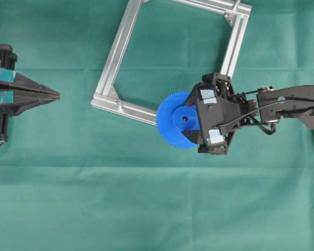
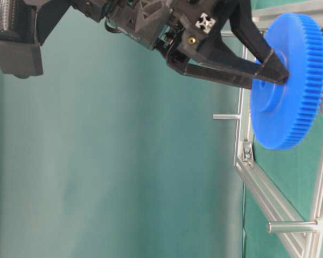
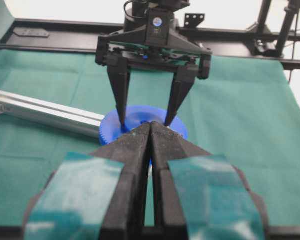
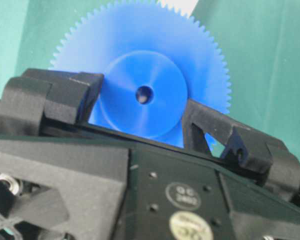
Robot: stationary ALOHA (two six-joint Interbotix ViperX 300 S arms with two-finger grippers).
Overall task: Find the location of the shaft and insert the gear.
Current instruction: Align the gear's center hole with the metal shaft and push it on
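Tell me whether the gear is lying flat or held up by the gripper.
Held up. The right gripper has its fingers clamped on the raised hub of the gear, carrying it level over the frame.

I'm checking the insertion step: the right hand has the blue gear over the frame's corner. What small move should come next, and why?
Probably a small sideways search along the frame rail, keeping height. The right hand grips the gear by its hub, held above the rail, and no view clearly shows the shaft beneath the centre hole, so lowering now seems premature.
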